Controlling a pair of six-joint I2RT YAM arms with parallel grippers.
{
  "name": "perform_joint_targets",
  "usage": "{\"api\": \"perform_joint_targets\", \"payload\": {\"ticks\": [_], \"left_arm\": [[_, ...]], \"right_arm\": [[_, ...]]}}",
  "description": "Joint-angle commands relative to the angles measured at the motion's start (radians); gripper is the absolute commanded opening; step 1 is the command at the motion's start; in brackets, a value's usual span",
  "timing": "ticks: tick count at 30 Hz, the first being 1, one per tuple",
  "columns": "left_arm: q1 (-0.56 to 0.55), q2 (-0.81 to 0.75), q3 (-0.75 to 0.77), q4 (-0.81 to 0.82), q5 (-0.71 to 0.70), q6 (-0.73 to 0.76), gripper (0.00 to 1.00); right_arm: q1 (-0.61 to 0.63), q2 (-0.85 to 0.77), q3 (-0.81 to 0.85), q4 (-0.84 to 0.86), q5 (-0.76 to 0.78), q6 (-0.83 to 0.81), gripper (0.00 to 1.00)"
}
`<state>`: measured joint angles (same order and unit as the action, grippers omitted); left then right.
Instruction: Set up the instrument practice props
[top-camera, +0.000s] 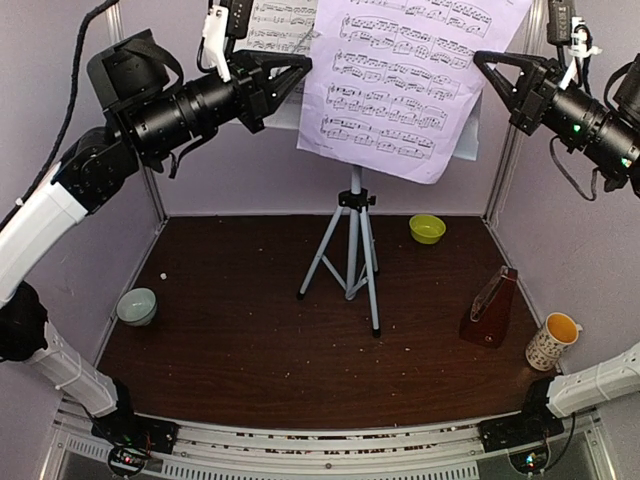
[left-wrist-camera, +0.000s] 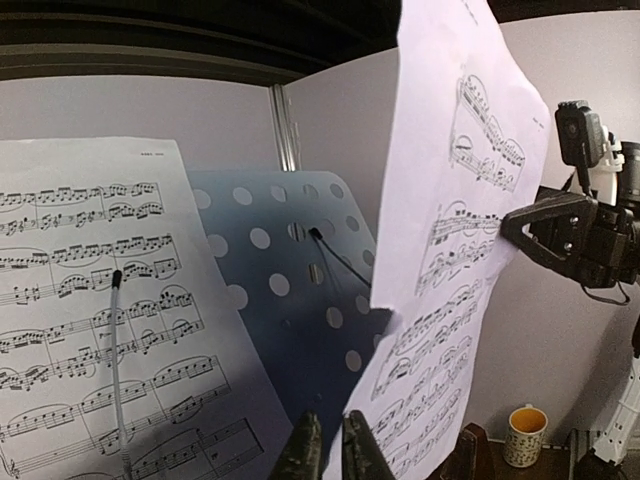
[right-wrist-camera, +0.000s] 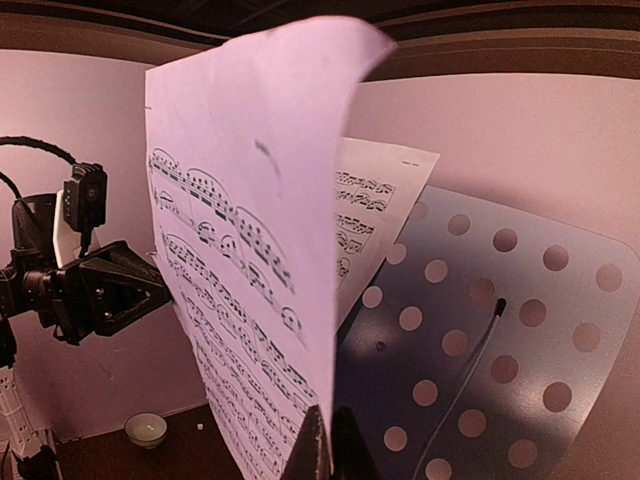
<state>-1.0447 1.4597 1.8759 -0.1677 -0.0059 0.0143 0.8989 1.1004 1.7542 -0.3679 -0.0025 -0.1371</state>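
The right gripper (top-camera: 478, 58) is clenched on the loose sheet-music page (top-camera: 400, 70), held at 12 o'clock of the tripod (top-camera: 350, 250). The left gripper (top-camera: 306, 62) sits at that page's 9 o'clock edge, jaws nearly together; whether it grasps cannot be told. The second page (left-wrist-camera: 90, 300) rests on the music-stand desk (left-wrist-camera: 300, 300), and the metronome (top-camera: 492, 310) stands at the tripod's 4 o'clock.

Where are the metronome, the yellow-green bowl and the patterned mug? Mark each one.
metronome (top-camera: 490, 312): top external view, middle of its sloping face.
yellow-green bowl (top-camera: 427, 228): top external view, its inner hollow.
patterned mug (top-camera: 546, 350): top external view, its patterned outer wall.
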Motion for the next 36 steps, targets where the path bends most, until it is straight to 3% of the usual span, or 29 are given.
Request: {"api": "perform_joint_targets", "payload": {"ticks": [1, 9, 18, 22, 27, 31, 36], "left_arm": [[0.012, 0.041, 0.095, -0.04, 0.061, 0.037, 0.08], [0.027, 0.139, 0.241, -0.108, 0.118, 0.035, 0.16], [0.051, 0.193, 0.295, -0.088, 0.13, 0.015, 0.18], [0.052, 0.24, 0.362, -0.093, 0.132, 0.02, 0.13], [0.055, 0.254, 0.4, -0.065, 0.112, 0.009, 0.0], [0.058, 0.259, 0.415, -0.049, 0.065, -0.013, 0.0], [0.072, 0.273, 0.454, -0.07, -0.046, -0.07, 0.0]], "right_arm": [[-0.005, 0.035, 0.056, 0.002, 0.028, -0.037, 0.0], [-0.022, 0.065, 0.097, 0.029, 0.04, -0.057, 0.0], [-0.06, 0.082, 0.101, 0.091, 0.063, -0.057, 0.0], [-0.071, 0.101, 0.111, 0.119, 0.062, -0.052, 0.0], [-0.082, 0.123, 0.126, 0.14, 0.079, -0.06, 0.0], [-0.092, 0.15, 0.15, 0.158, 0.136, -0.049, 0.0], [-0.099, 0.183, 0.166, 0.179, 0.237, -0.029, 0.27]]}}
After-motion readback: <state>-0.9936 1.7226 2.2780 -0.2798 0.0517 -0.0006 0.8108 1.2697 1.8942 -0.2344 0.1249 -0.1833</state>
